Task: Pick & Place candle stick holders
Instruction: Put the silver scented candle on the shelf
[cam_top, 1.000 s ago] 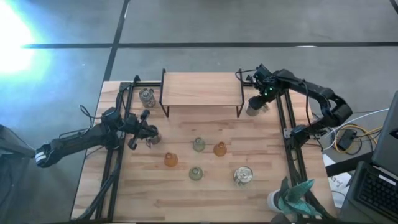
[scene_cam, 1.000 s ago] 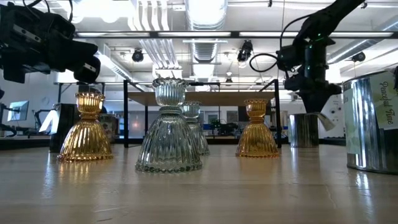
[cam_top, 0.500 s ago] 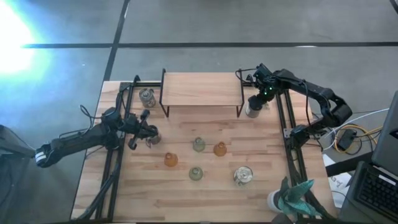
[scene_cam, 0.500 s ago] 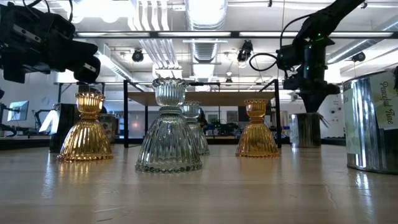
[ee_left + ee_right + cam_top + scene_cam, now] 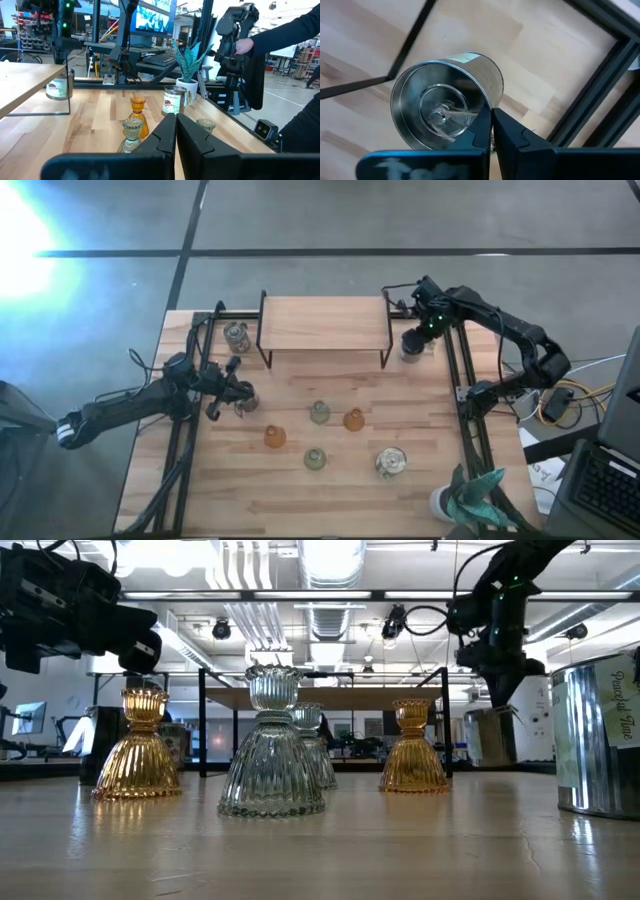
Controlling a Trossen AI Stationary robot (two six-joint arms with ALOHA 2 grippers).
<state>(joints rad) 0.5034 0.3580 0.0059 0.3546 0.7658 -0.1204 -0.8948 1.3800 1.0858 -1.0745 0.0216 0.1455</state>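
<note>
My right gripper [image 5: 417, 338] is shut on a silvery can-like holder [image 5: 410, 346] by the shelf's right leg; the low view shows this holder [image 5: 490, 737] clear of the table. My left gripper [image 5: 236, 393] hangs shut and empty at the table's left; its closed fingers show in the left wrist view [image 5: 175, 134]. A second silvery holder [image 5: 247, 403] stands beside it. Two more silvery holders [image 5: 236, 335] [image 5: 391, 462] stand on their bases, as do two pale green glass holders [image 5: 319, 413] [image 5: 315, 459] and two amber ones [image 5: 353, 420] [image 5: 274, 437]. My right gripper pinches the silvery holder's wall at its open rim [image 5: 489, 107], one finger inside the cup and one outside. The fingers come from above, pointing down. The holder hangs below them, slightly tilted and lifted clear of the table.
A wooden shelf on black legs [image 5: 325, 325] stands at the far middle. Black frame rails [image 5: 465, 410] run along both table sides. A white pot with a teal plant [image 5: 458, 500] sits at the near right corner.
My right gripper has risen and gone a little toward the table's far edge with the silvery holder. The holder stood on the table a second ago and now hangs clear of it, slightly tilted.
</note>
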